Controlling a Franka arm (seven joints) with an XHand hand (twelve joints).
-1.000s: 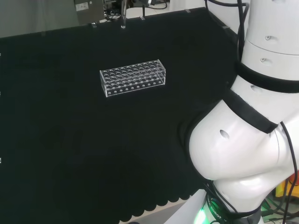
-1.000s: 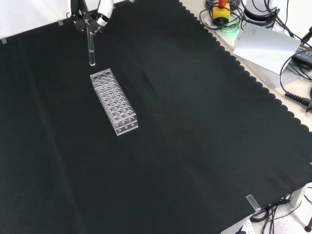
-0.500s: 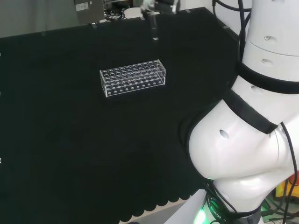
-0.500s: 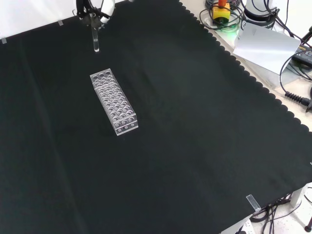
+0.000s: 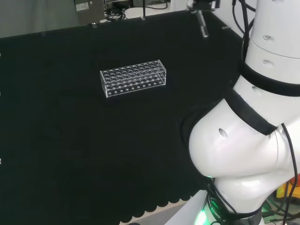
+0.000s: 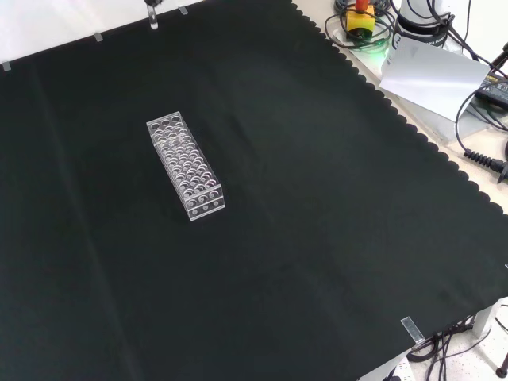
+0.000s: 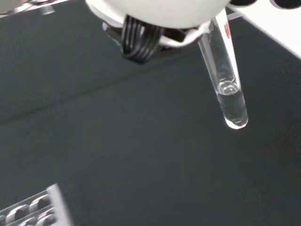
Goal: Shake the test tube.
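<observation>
Above the desk's far right corner in the head view, the robot hand hangs at the top of that picture, beside the arm's big white links. Only a small dark and white part of it shows there, and from it the test tube points down and a little to the right, well clear of the black cloth. In the wrist view the tube is close and plain: clear glass, tilted, its round closed end lowest, with a small amount of clear liquid sitting in that lower end. Its upper end goes in under the white, blurred part of the robot hand, next to a bundle of black cables. How the fingers lie round the glass I cannot tell; the tube hangs from the robot hand and touches nothing else. In the front view the tip of the tube shows at the picture's top edge, over the far edge of the desk.

A clear plastic rack with many round holes stands by itself on the cloth, toward the desk's far side in the head view and well apart from the tube. In the front view the rack lies lengthwise, up and left of the desk's middle. One corner of it also shows in the wrist view, below and away from the tube's end.
</observation>
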